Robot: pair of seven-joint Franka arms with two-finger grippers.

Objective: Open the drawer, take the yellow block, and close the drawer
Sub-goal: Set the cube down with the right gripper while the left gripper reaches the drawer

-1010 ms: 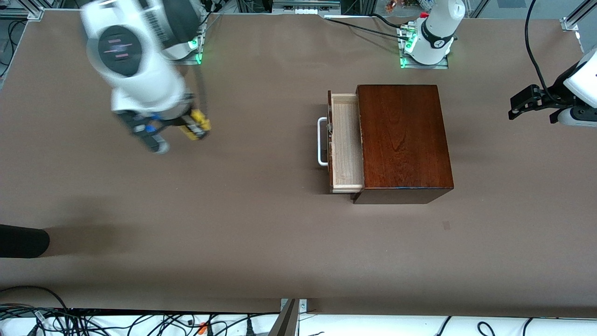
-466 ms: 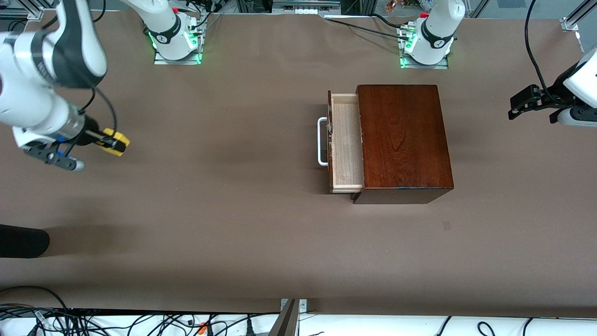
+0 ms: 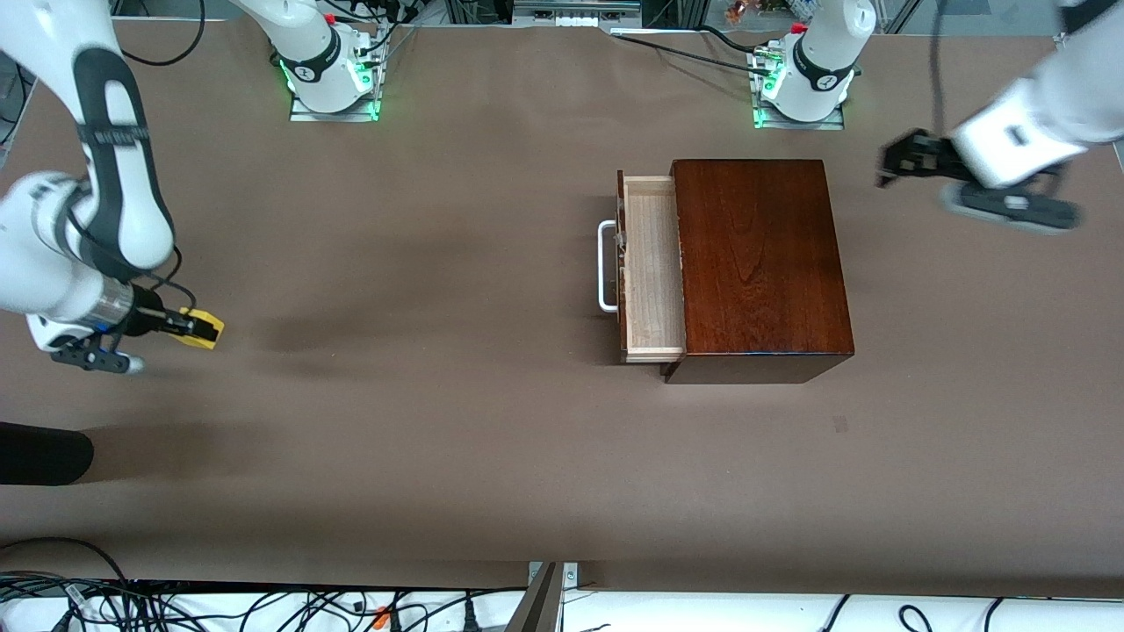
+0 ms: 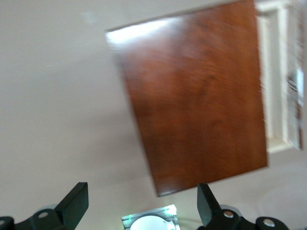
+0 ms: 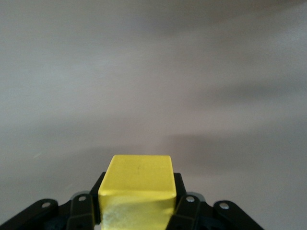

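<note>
My right gripper [image 3: 198, 327] is clamped tight on the yellow block [image 3: 203, 328]; in the right wrist view the block [image 5: 138, 189] sits squarely between my two black fingers [image 5: 82, 211], its top face plain and level. I hold it well above the brown table [image 3: 439, 439] at the right arm's end, well apart from the wooden box [image 3: 760, 263]. A faint shadow lies on the table beside the block, toward the box.

My left gripper [image 3: 900, 162] is up in the air over the table at the left arm's end, beside the box and not touching it. Its fingers [image 4: 72, 208] stand wide apart in the left wrist view, with nothing between them. That view looks down on the glossy mahogany top of the box [image 4: 192, 100] and a strip of pale wood at its edge.

The drawer [image 3: 652, 268] is pulled partway out of the box toward the right arm's end. Its pale-wood tray shows nothing lying in the exposed part. The white U-shaped handle [image 3: 604, 266] stands out from the dark drawer front.

Cables [image 3: 263, 610] run along the table edge nearest the front camera.
</note>
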